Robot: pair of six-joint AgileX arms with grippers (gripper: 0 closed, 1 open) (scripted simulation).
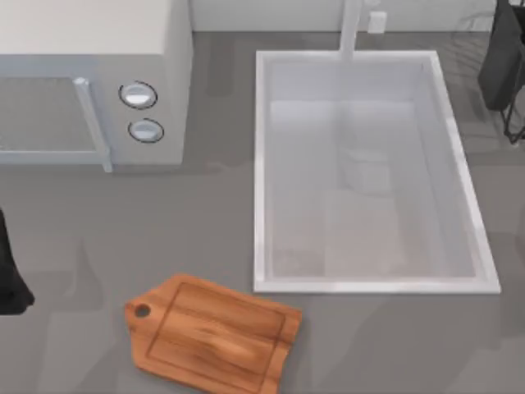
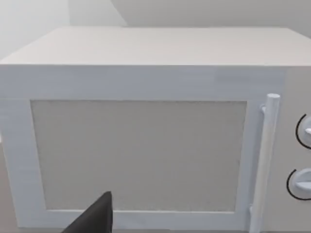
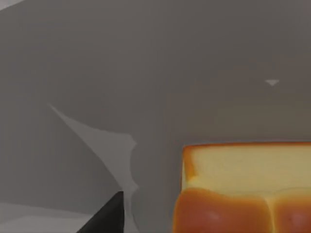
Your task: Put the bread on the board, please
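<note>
While the sink (image 1: 373, 168) and microwave (image 1: 90, 82) take up most of the counter, the board (image 1: 215, 332) lies flat near its front edge, reddish-brown, grooved, with a holed tab. Close beside the right finger (image 3: 109, 216) sits the bread (image 3: 245, 189): pale yellow cut face, glossy orange-brown crust. Left finger (image 2: 97, 218) faces the microwave door. Whether either gripper is open, I cannot tell.

Board (image 1: 215, 336): reddish-brown wood with darker grain streaks and a groove line near its edge. Bread (image 3: 245, 189): pale yellow cut face, glossy orange-brown crust. Counter (image 1: 74, 246): plain mid-grey; microwave (image 1: 90, 78) and sink (image 1: 369, 172): off-white, the microwave's two dials ringed dark.
</note>
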